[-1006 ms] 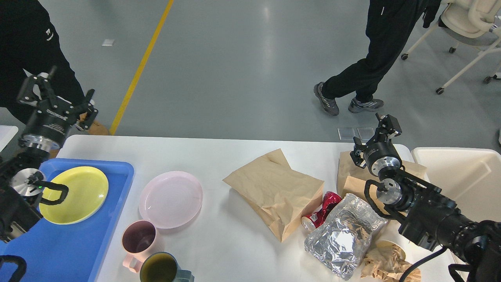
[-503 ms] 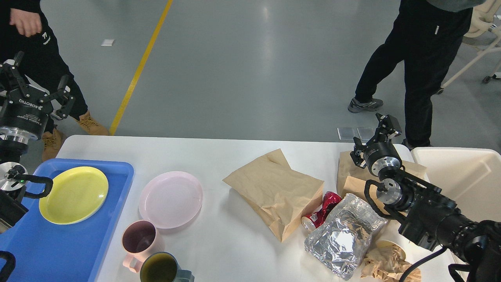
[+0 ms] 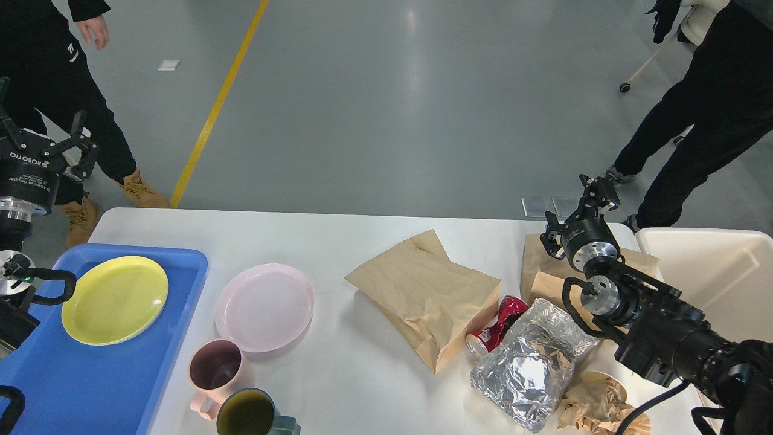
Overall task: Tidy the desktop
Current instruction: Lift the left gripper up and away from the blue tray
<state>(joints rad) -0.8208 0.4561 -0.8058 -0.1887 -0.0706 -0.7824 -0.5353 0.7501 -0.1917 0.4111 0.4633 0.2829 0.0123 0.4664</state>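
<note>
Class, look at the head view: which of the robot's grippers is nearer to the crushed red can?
The right gripper. It hangs above the far right part of the desktop, just beyond the red can. The left gripper is far off, past the blue tray.

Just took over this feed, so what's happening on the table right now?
Neither arm holds anything. The left gripper hangs open, up off the desktop's left end beyond the blue tray, which holds a yellow plate. The right gripper hovers over a brown paper bag; its jaws are unclear. A pink plate, two mugs, bags, foil and a crushed can remain out.
</note>
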